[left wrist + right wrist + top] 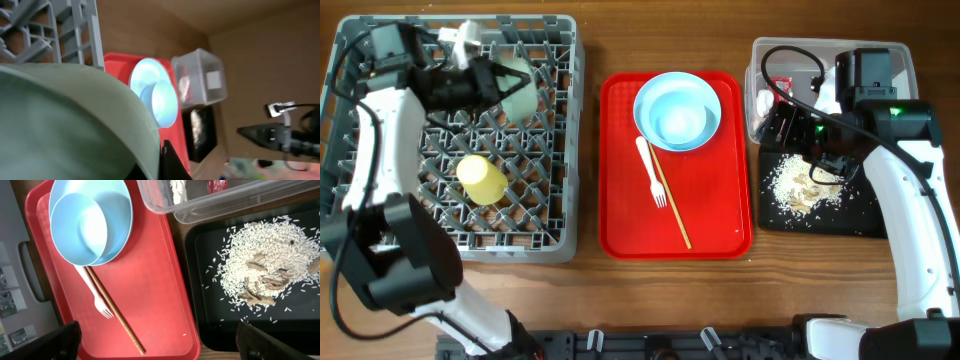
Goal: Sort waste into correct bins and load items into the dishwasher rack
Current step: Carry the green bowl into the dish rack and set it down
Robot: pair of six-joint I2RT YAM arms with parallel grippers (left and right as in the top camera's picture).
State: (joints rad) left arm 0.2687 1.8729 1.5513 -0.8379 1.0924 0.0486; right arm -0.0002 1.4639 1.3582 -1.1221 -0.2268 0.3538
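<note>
Green bowl (525, 88) is gripped at its rim by the left claw (498, 85) over the grey rack (550, 150), yellow cup (480, 178) lying in the rack near it. Right claw (160, 342) hangs spread wide, empty, over the black tray (210, 325); rice scraps (265, 260) lie just ahead, blue bowl (82, 230), fork (97, 300) and chopsticks (115, 312) on the red tray (150, 280) to its left.

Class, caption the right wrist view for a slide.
Light blue bowl on plate, fork and chopsticks on red tray; food scraps on black tray.
</note>
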